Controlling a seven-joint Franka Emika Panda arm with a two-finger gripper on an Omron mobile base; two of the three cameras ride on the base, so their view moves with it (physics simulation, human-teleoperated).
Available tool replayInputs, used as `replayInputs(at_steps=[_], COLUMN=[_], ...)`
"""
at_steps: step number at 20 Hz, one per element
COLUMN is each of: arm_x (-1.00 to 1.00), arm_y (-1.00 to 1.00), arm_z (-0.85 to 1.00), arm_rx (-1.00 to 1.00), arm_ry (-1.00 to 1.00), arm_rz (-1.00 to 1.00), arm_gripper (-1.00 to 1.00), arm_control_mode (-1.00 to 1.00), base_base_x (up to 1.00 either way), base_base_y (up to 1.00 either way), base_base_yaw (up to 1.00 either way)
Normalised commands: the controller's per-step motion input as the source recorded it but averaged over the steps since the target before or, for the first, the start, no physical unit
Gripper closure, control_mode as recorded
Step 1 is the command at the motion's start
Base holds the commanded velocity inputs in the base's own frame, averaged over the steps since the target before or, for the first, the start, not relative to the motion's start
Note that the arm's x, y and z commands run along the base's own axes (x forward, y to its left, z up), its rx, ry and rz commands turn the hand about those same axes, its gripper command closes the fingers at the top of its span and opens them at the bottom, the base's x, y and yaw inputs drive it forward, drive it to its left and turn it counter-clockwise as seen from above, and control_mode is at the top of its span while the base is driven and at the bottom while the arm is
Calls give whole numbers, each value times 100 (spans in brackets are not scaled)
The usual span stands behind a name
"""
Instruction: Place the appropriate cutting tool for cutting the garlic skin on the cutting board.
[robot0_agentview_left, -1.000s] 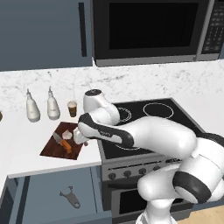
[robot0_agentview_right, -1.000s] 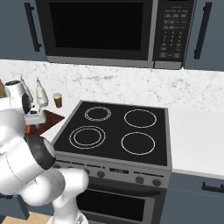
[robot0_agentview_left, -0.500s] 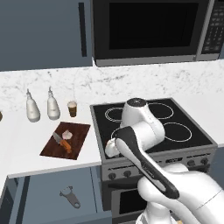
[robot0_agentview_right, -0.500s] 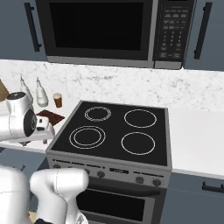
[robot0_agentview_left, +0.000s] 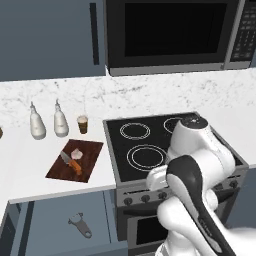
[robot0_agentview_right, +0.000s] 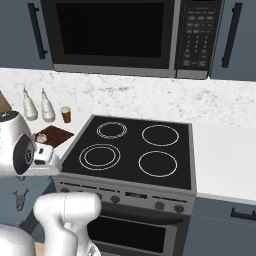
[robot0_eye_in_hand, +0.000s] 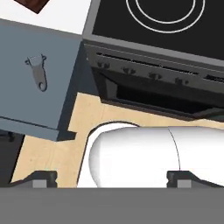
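- Two task things are already lying together: the knife (robot0_agentview_left: 71, 162) is resting on the cutting board (robot0_agentview_left: 90, 152), and the garlic (robot0_agentview_left: 77, 153) is sitting just beside its orange handle, toward the board's back edge.
- Lengthwise, the knife is running diagonally, blade toward the board's back-left corner, handle toward its front edge.
- Sitting near the counter's front edge, the board is just left of the stove (robot0_agentview_left: 150, 131).
- Down in the open drawer (robot0_agentview_left: 55, 220) in front of the counter, the peeler (robot0_agentview_left: 80, 224) is lying untouched.
- Judging by this, placing looks done and no new grasp seems needed.
- From the hand camera, the gripper (robot0_eye_in_hand: 111, 178) is pointing down at the floor in front of the stove, well apart from the board; its tips are standing wide apart, holding nothing.
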Motion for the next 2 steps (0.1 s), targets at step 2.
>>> replayInputs(at_steps=[2], arm_x=[-100], arm_y=[-22], arm_z=[54], arm_rx=[0], arm_ry=[-16], arm_rz=[-12], arm_gripper=[-100], arm_control_mode=[-100], base_base_x=[0], base_base_y=[0], base_base_yaw=[0])
